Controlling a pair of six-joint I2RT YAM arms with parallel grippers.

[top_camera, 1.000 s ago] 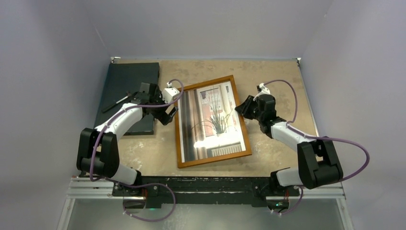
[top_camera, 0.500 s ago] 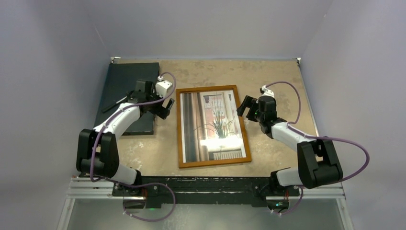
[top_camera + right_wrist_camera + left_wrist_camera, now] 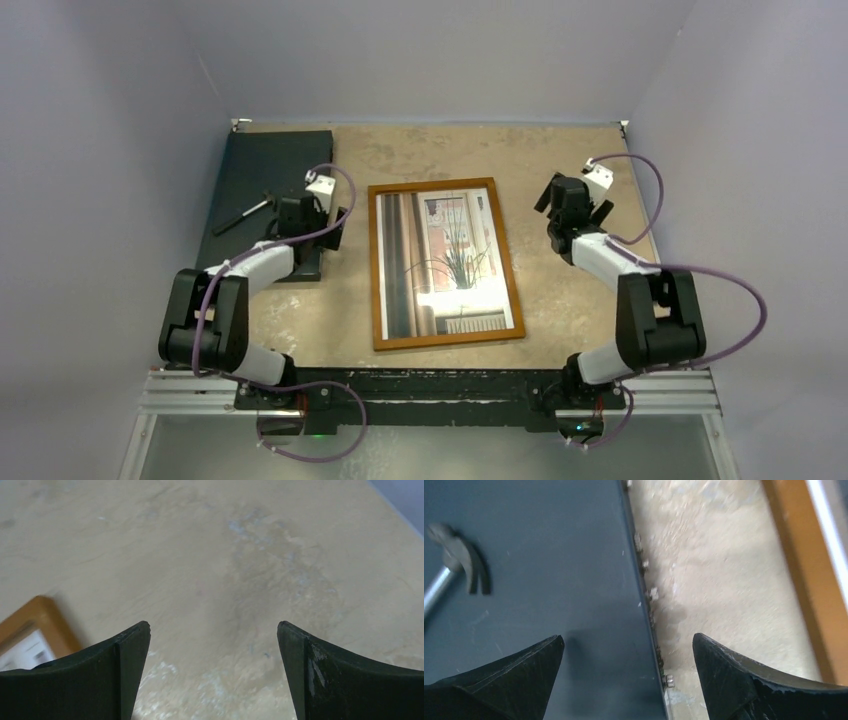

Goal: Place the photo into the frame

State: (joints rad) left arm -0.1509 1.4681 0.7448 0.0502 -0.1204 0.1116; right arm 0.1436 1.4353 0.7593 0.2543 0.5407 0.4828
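The frame (image 3: 376, 270), with its narrow orange-brown border, lies flat in the middle of the table. The photo (image 3: 445, 262) of a spiky plant at a window sits inside it. My left gripper (image 3: 330, 228) hangs open to the frame's left, over the right edge of the dark mat (image 3: 549, 555). In the left wrist view the left gripper (image 3: 629, 645) holds nothing, and the frame's border (image 3: 804, 570) runs along the right. My right gripper (image 3: 572, 192) is open beside the frame's upper right corner. In its own view the right gripper (image 3: 214, 630) is empty over bare table, with the frame's corner (image 3: 37, 617) at lower left.
The dark grey-black mat (image 3: 265, 190) lies at the back left with a small hammer (image 3: 245, 213) on it, also seen as the hammer (image 3: 459, 572) in the left wrist view. Grey walls close in the tan table (image 3: 560, 290) on three sides.
The frame was tilted and touched by both grippers; now it lies square and flat. The right gripper has opened. Both grippers have pulled back from the frame's sides.
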